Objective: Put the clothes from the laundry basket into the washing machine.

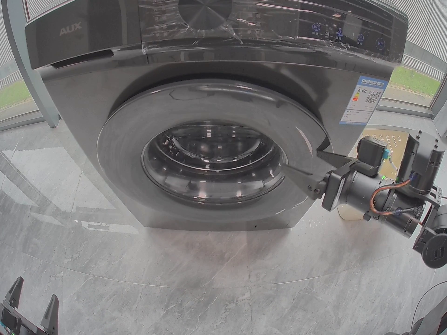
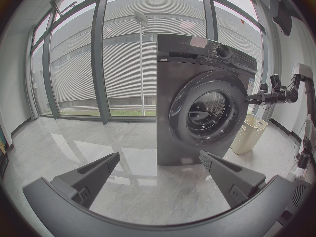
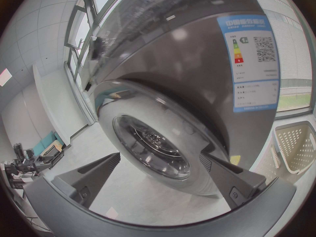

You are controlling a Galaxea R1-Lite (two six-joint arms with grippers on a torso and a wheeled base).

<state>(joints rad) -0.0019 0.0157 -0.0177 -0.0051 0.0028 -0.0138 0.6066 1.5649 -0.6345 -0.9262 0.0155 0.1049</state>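
Washing machine: dark grey front-loader, round glass door shut, film over control panel. Door's rim right at right end effector, fingers apart, gripping nothing. Cream perforated laundry basket on floor below and behind it, beside machine. Left end effector fingers apart, machine well ahead. Left wrist view gives whole machine; right wrist view gives basket's open top.

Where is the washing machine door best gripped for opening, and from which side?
Grip the door rim at the dark notch on its edge at the robot's right, probably the handle, coming from that side; the open right gripper is beside it.
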